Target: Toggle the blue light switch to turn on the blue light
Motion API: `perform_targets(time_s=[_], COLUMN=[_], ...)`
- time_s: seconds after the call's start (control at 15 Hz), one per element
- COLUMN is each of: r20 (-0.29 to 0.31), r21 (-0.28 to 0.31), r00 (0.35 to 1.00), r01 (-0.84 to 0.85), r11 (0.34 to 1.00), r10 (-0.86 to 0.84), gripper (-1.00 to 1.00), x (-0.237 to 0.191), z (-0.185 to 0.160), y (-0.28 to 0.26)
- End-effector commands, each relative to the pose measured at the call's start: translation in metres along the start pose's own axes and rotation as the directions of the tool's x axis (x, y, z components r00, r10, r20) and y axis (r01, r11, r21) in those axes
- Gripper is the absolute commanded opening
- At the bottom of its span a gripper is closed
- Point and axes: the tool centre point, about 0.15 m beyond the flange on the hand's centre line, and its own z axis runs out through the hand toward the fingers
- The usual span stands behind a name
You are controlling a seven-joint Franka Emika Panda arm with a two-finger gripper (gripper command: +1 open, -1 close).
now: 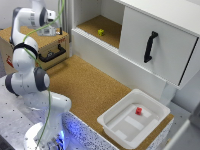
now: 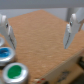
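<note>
The cork table (image 1: 95, 85) is broad, and the brown box (image 1: 47, 47) sits at ten o'clock from the white tray (image 1: 112, 122). Above that box the gripper (image 2: 38, 45) hangs released, its fingers (image 2: 72, 27) spread wide. The likely risk is that such a wide spread nudges the green cap (image 2: 15, 73) instead. The blue light (image 2: 4, 53) lies just beside one finger, touching-close to the green cap. It is a small, round, teal-blue, pale-rimmed cap, cut off by the frame edge.

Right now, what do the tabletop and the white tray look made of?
The speckled tan tabletop looks like cork: grainy, matte, no shine. The white rectangular tray looks like moulded plastic: smooth, rounded rim, faintly glossy. Both are guesses, given the blur.
</note>
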Motion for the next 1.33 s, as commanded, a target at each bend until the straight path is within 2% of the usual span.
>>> perform_targets(time_s=[0.0, 0.2, 0.27, 0.33, 0.8, 1.27], r20=[0.246, 0.277, 0.263, 0.277, 0.226, 0.225], r21=[0.096, 0.076, 0.089, 0.092, 0.044, 0.078], r00=[0.949, 0.914, 0.917, 0.907, 0.927, 0.906], r01=[0.179, 0.286, 0.285, 0.303, 0.298, 0.35], r11=[0.979, 0.955, 0.954, 0.949, 0.953, 0.934], r10=[-0.198, -0.296, -0.299, -0.317, -0.3, -0.358], gripper=[1.0, 1.0, -1.0, -1.0, -1.0, -1.0], x=[0.065, 0.074, 0.073, 0.071, 0.082, 0.084], z=[0.01, 0.013, 0.013, 0.015, 0.042, 0.074], y=[-0.077, -0.1, -0.103, -0.107, -0.11, -0.112])
